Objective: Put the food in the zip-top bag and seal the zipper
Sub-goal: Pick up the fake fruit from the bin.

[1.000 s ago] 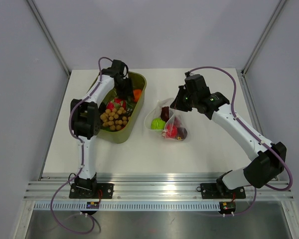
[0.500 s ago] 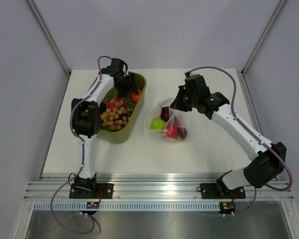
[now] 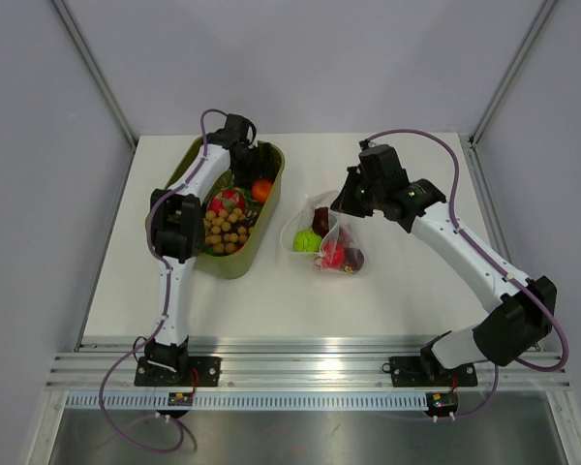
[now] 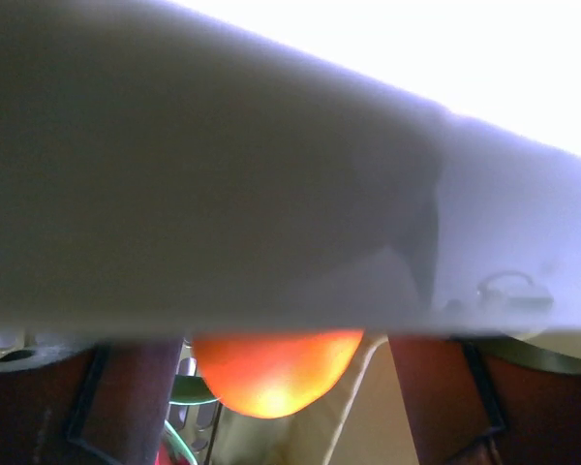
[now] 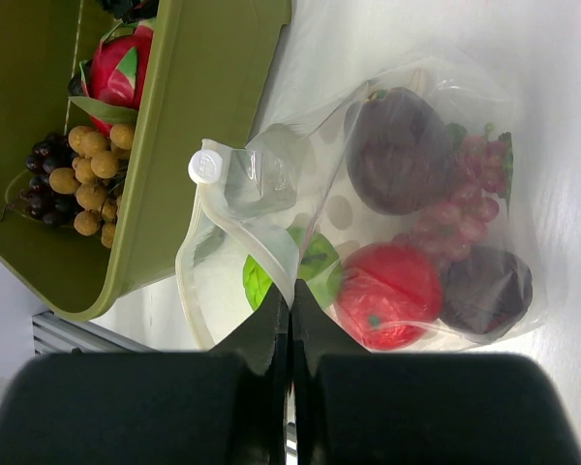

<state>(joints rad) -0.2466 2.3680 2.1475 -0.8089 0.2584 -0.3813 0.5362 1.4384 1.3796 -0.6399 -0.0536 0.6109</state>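
The clear zip-top bag point(image 3: 325, 238) lies on the table to the right of the tub and holds a green fruit point(image 3: 306, 241), a red fruit point(image 5: 387, 291) and dark purple ones point(image 5: 395, 147). My right gripper point(image 3: 342, 215) is shut on the bag's open rim by the zipper strip point(image 5: 261, 250), which holds the mouth up. My left gripper point(image 3: 240, 155) is inside the tub's far end. It is open, with an orange fruit point(image 3: 261, 190) seen between its fingers point(image 4: 126, 407) in the left wrist view point(image 4: 271, 373). The tub's end wall hides most of that view.
The olive-green tub point(image 3: 240, 267) at the left holds a pink dragon fruit point(image 3: 229, 202), a tan berry bunch point(image 3: 223, 231) and dark grapes point(image 5: 41, 160). A white cap point(image 5: 205, 166) sits on the bag's corner next to the tub wall point(image 5: 189, 116).
My left gripper has moved back toward the tub's far end, which uncovers the orange fruit. The right gripper and the bag have not moved.
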